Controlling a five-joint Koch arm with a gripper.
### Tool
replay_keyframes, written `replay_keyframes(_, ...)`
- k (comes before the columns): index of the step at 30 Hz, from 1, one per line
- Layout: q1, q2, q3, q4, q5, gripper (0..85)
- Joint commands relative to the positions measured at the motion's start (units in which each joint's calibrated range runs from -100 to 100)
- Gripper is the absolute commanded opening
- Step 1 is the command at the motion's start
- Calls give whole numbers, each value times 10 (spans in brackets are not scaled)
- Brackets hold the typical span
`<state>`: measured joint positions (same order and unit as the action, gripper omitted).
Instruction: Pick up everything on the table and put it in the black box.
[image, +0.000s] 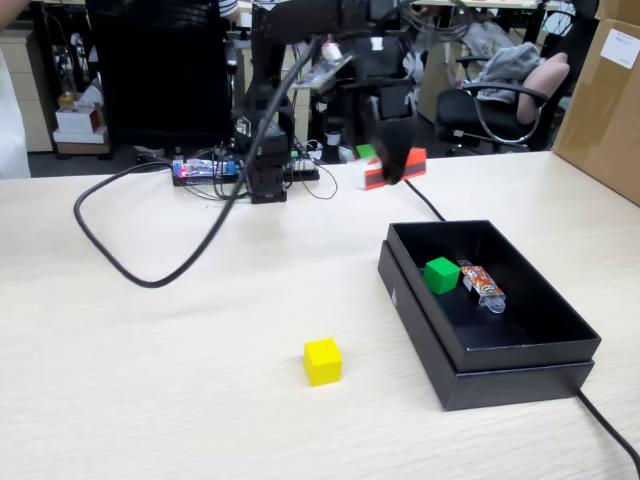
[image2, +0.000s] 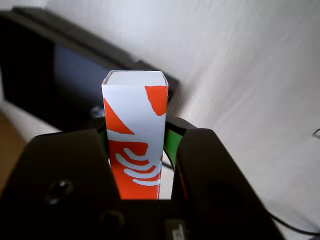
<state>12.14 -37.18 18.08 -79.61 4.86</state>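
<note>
My gripper (image: 392, 172) is shut on the red block (image: 415, 160) with the white logo and holds it in the air behind the black box (image: 520, 355). In the wrist view the red block (image2: 136, 130) stands up between the two black jaws of the gripper (image2: 137, 137), with the black box (image2: 45, 75) behind it at the left. The green cube (image: 441, 275) lies inside the box near its far left corner. The yellow cube (image: 322, 361) sits on the table, left of the box's near end.
An orange-printed wrapped packet (image: 482, 284) lies in the box beside the green cube. A thick black cable (image: 130, 265) loops over the table at the left; another cable (image: 608, 430) runs past the box at the front right. A brown carton (image: 605, 100) stands at the far right.
</note>
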Motion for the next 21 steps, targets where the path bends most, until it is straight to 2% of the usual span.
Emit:
replay_keyframes(1, 32, 59, 138, -6, 22, 8)
replay_keyframes(10, 5, 440, 377, -6, 26, 8)
replay_keyframes(21, -10, 523, 339, -3, 26, 9)
